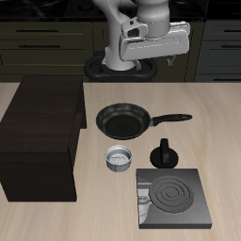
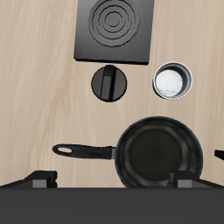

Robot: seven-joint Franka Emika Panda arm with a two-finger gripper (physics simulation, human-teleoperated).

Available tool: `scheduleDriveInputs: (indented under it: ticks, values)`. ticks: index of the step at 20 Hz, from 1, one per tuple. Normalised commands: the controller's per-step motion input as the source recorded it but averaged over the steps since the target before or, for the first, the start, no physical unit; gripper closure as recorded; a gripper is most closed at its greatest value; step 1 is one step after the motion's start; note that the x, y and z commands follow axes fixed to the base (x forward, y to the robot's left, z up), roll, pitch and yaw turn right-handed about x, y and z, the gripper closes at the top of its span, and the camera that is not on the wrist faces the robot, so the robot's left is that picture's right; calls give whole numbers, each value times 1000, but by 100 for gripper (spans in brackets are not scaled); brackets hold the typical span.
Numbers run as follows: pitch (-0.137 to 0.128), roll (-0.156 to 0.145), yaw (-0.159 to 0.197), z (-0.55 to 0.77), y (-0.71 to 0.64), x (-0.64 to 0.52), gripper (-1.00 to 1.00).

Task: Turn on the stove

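The stove (image 1: pixel 172 195) is a flat square black plate with a dark ring coil, lying near the table's front edge. It also shows in the wrist view (image 2: pixel 112 28). I can make out its knob clearly. My gripper (image 1: pixel 153 58) hangs high above the back of the table, far from the stove and over the frying pan's far side. In the wrist view the gripper (image 2: pixel 112 182) is open and empty, with both fingertips (image 2: pixel 39 180) spread wide apart.
A round black frying pan (image 1: pixel 123 120) with a long handle lies mid-table. A small metal bowl (image 1: pixel 120 158) and the stove's round black knob (image 1: pixel 165 153) stand between pan and stove. A large dark wooden cabinet (image 1: pixel 42 136) stands at one side.
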Motion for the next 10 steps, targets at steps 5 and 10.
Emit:
scheduleDriveInputs:
  ticks: [5,10]
  values:
    - [10,-19,-24,-24,116,339,-100]
    - [-4,-22,-1,-29,111,277,-100]
